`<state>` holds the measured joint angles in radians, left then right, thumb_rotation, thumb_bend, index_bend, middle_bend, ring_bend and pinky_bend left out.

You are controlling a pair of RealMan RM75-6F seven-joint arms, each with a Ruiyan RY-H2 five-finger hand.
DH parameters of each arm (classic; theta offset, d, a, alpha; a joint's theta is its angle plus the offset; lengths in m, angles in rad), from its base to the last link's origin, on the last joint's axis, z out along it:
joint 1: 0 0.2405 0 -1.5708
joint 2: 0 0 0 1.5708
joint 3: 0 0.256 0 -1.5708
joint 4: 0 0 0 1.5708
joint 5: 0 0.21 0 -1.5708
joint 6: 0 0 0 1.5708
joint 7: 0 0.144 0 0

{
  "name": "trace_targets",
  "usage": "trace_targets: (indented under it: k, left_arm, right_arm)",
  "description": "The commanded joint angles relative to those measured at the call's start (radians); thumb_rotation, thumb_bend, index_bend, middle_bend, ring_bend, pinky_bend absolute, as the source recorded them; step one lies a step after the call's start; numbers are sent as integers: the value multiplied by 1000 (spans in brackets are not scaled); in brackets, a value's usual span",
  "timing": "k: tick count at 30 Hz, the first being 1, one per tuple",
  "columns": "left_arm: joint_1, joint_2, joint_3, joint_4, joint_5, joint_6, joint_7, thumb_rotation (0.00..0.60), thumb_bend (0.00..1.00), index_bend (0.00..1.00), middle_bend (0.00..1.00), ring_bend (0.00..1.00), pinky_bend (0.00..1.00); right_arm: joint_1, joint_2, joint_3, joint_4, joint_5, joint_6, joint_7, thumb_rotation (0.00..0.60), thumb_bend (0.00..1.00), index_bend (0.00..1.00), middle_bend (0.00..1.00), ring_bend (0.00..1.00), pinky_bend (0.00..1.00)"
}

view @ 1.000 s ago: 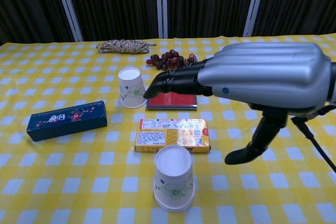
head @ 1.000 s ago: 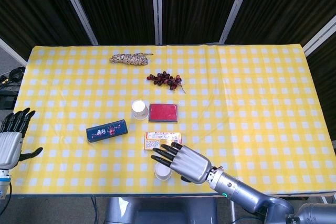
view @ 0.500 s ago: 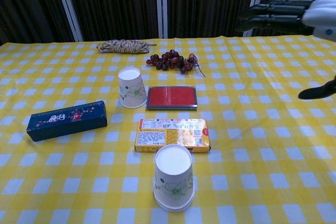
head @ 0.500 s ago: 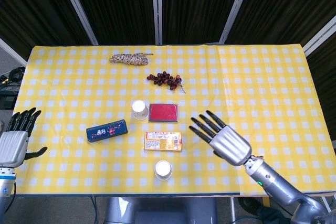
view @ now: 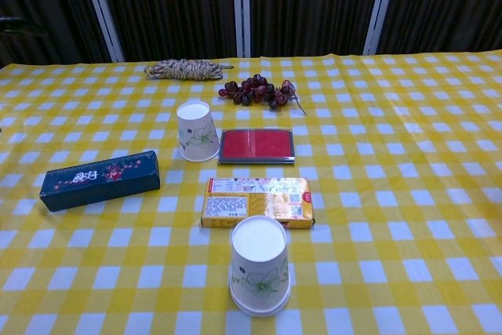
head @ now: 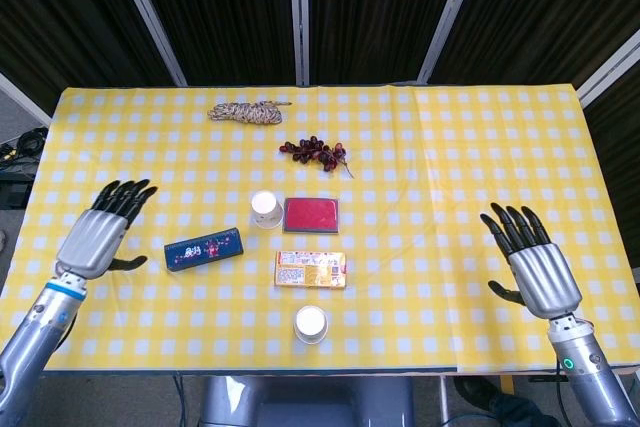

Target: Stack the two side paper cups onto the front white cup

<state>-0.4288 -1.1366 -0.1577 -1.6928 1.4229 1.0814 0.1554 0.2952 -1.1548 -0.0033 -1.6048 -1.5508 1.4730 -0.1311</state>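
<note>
- The front white cup [view: 260, 266] stands upside down near the front edge of the bench [head: 480, 147], on the yellow checked cloth.
- A second paper cup [view: 197, 131], also inverted and printed with a green pattern, stands farther back and slightly to the left, well apart from the front cup.
- A yellow packet [view: 257, 202] lies flat between the two cups, just behind the front cup.
- A red flat case [view: 256, 147] lies just beside the second cup, on its right.
- A dark blue box [view: 100, 180] lies to the left of the yellow packet, set at a slight angle.
- A bunch of dark grapes [view: 259, 91] and a coil of rope [view: 187, 70] lie toward the back of the bench.
- The left hand [head: 98, 239] hovers over the left side of the bench, near the blue box; its fingers [head: 125, 196] are spread and hold nothing.
- The right hand [head: 532, 264] hovers over the right side, well apart from all objects; its fingers [head: 513, 226] are spread and hold nothing.
- Only the left hand's fingertips show in the chest view, at the left edge.
</note>
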Motion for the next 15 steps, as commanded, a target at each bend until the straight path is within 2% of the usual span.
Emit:
trace_targets:
  k: [1, 4, 8, 11, 15]
  left_arm:
    - [-113, -7, -59, -26, -52, -109, 50, 600, 0, 0, 0, 0, 17]
    - [-181, -28, -85, -15, -74, -172, 69, 600, 0, 0, 0, 4, 83]
    - [-278, -82, -116, 50, -102, -266, 73, 600, 0, 53, 6, 87, 210]
    - [-351, -161, -129, 142, -132, -331, 54, 600, 0, 100, 33, 112, 232]
    - [-425, -266, -133, 265, -160, -373, 44, 600, 13, 114, 42, 119, 238]
  right_arm:
    - [-21, -8, 5, -10, 13, 17, -8, 600, 0, 0, 0, 0, 0]
    - [-38, -6, 5, -24, 19, 28, -10, 600, 0, 0, 0, 0, 0]
    - [-52, 7, 2, -41, 23, 30, -26, 600, 0, 0, 0, 0, 0]
    - [-62, 14, 4, -53, 16, 38, -36, 600, 0, 0, 0, 0, 0]
    - [-72, 14, 8, -52, 4, 48, -50, 600, 0, 0, 0, 0, 0]
